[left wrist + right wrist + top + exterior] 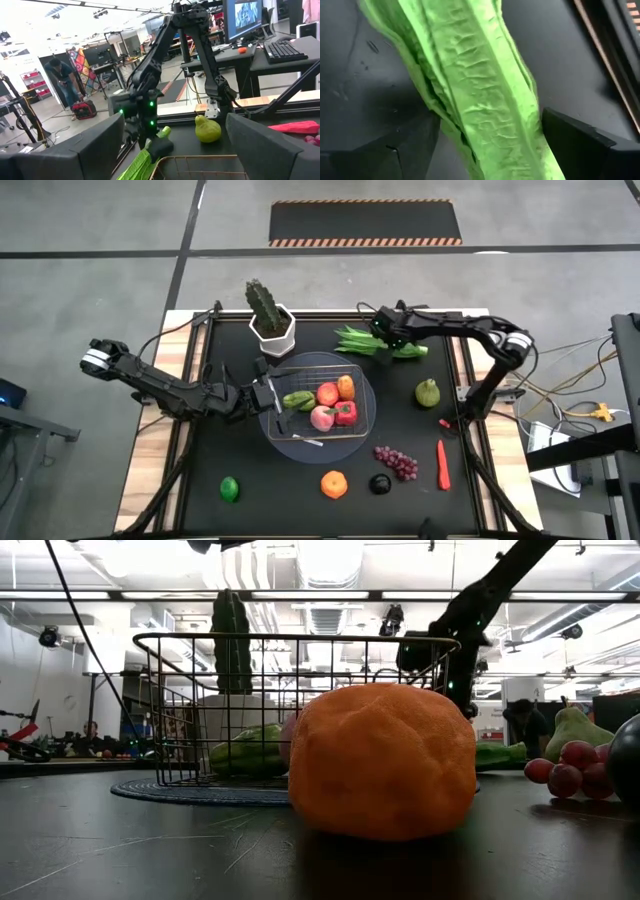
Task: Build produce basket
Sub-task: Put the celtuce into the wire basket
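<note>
Bean bunch [475, 100] step: we found right pincer [383, 332] wide open astride it, nothing gripped; closing and carrying to basket [365, 415] seemed next.

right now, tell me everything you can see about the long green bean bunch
The green bean bunch is a bright green bundle of long ribbed pods, plastic-looking with a wrinkled, veined surface. It lies flat on the dark table at the far side, right of the cactus pot and outside the basket. The right end effector is down over one end, its open fingers straddling the pods.
</note>
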Controlling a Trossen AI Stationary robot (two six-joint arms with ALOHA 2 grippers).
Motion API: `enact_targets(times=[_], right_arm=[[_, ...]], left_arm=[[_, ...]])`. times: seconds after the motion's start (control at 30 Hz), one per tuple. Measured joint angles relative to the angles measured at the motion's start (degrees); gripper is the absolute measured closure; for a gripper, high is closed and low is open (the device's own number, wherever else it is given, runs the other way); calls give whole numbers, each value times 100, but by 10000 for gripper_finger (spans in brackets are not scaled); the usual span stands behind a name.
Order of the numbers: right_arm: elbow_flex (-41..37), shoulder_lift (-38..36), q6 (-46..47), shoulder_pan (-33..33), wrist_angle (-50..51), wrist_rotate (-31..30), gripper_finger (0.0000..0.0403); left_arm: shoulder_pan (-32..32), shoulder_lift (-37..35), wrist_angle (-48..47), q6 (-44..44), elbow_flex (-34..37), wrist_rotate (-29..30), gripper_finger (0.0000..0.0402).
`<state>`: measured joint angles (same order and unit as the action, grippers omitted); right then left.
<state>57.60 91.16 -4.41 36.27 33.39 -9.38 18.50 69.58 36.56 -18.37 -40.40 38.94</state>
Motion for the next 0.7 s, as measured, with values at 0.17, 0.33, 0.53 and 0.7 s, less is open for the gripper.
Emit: enact_targets(times=[0.17,0.33,0.53,0.7], right_arm=[[18,274,43,-2,-147,-29,76],[13,230,186,-7,-219,-21,97],[9,-18,293,-12,-245,79,197],[7,-101,291,-11,-245,76,282]], left_arm=[[0,0,2,2,2,0,71],[-2,0,2,0,2,-2,71],[-2,9,0,2,4,-2,71],[-2,11,2,3,6,-4,71]])
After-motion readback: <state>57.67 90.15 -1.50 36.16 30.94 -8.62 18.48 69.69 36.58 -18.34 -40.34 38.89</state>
